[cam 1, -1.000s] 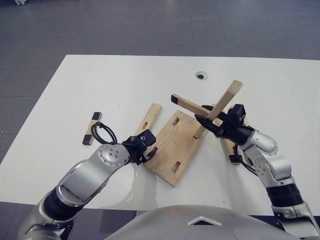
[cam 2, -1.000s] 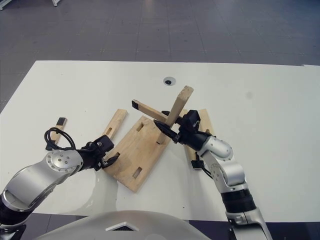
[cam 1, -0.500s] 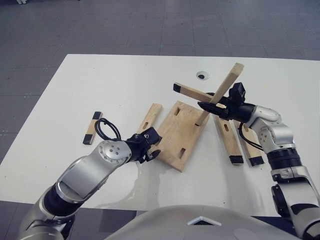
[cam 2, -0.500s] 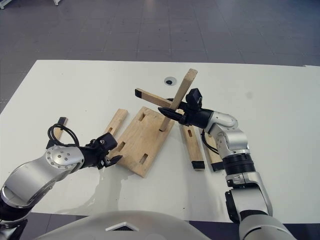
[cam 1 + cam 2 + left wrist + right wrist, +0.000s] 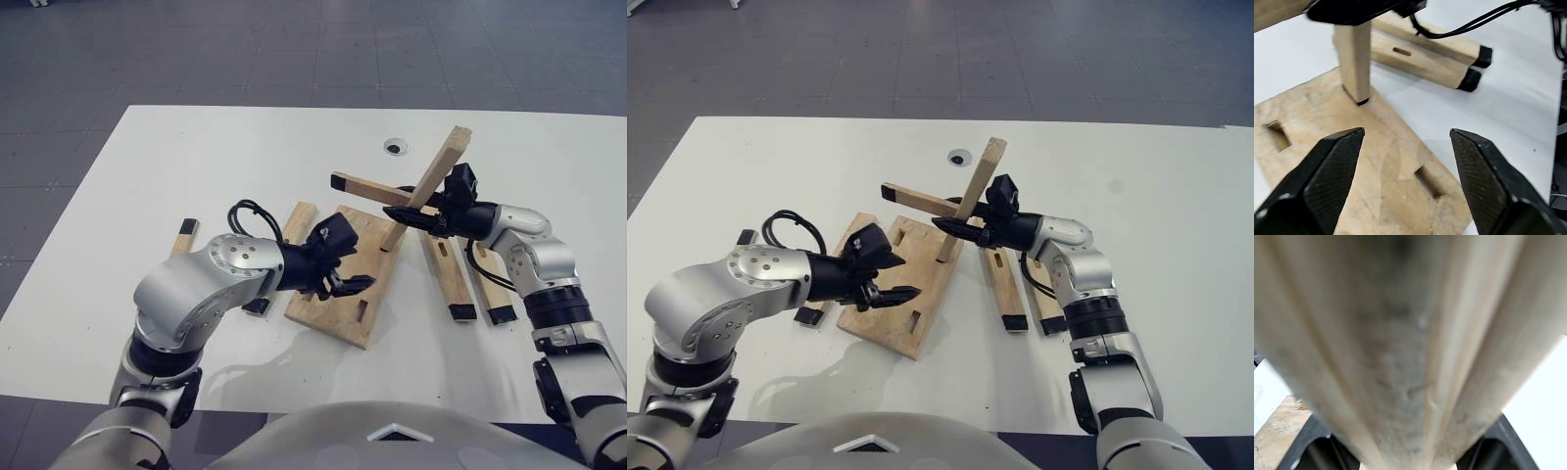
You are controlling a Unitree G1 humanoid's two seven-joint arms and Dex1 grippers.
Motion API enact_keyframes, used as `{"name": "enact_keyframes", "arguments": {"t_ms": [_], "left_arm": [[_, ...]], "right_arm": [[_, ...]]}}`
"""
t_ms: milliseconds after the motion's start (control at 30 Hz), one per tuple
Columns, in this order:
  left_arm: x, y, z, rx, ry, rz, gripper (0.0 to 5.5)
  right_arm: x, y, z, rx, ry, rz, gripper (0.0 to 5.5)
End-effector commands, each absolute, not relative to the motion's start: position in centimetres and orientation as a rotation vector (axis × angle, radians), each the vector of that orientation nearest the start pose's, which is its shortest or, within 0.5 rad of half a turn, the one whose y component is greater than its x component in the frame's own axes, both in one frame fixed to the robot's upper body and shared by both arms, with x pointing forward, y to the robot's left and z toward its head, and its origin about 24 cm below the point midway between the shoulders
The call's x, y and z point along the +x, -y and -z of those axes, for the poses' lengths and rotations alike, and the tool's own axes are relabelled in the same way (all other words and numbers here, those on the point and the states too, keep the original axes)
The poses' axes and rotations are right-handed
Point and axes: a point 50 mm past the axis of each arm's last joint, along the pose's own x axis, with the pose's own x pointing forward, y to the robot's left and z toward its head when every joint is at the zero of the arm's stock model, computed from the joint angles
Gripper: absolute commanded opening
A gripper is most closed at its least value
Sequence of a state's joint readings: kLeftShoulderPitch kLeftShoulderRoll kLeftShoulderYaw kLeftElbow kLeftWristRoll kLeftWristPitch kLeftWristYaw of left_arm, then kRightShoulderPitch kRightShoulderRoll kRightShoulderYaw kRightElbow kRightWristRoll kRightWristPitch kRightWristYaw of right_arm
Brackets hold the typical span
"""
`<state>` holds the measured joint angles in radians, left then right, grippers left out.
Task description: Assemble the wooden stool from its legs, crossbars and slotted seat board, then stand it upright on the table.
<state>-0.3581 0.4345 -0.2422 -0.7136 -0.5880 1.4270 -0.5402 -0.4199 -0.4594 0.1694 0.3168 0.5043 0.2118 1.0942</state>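
Slotted pale wooden seat board [image 5: 372,269] lies flat on the white table [image 5: 196,157], where the open-fingered left gripper [image 5: 1406,134] has swung over it, likely to brace, while the right gripper [image 5: 402,217] clamps the slanted wooden leg [image 5: 443,164] standing in its slot.

The place looks like a lab or an open office hall. A big white table [image 5: 225,157] with a round cable hole [image 5: 394,148] near its far edge stands on a wide floor [image 5: 196,49] of grey square tiles that runs on far behind it.
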Motion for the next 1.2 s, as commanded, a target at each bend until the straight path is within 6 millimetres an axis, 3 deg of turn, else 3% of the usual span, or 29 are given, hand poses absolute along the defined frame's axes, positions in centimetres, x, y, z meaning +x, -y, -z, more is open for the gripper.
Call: {"name": "enact_keyframes", "arguments": {"t_ms": [33,133,267,633,867,900,1200], "left_arm": [[21.6,-9.2,-11.2,0.264,-0.663,1.154,3.96],[23.1,-9.7,-10.3,0.403,-0.614,1.132,4.18],[23.7,-9.6,-9.2,0.450,-0.592,1.146,4.18],[20.0,-10.5,-6.0,0.460,-0.694,1.193,4.18],[20.3,-10.9,-5.3,0.495,-0.691,1.127,4.18],[20.3,-10.9,-5.2,0.493,-0.691,1.125,4.18],[20.2,-10.9,-5.1,0.467,-0.696,1.090,4.18]], "right_arm": [[28.6,16.1,-5.0,0.056,-0.371,-1.229,2.03],[28.9,15.7,-5.5,0.040,-0.367,-1.266,2.03],[28.9,15.3,-5.6,0.035,-0.368,-1.298,2.03],[30.3,15.4,-6.4,0.077,-0.368,-1.235,2.03],[30.0,15.0,-6.4,0.103,-0.346,-1.250,2.03],[30.0,15.0,-6.6,0.108,-0.340,-1.255,2.40],[30.5,15.6,-7.5,0.063,-0.302,-1.230,3.95]]}}
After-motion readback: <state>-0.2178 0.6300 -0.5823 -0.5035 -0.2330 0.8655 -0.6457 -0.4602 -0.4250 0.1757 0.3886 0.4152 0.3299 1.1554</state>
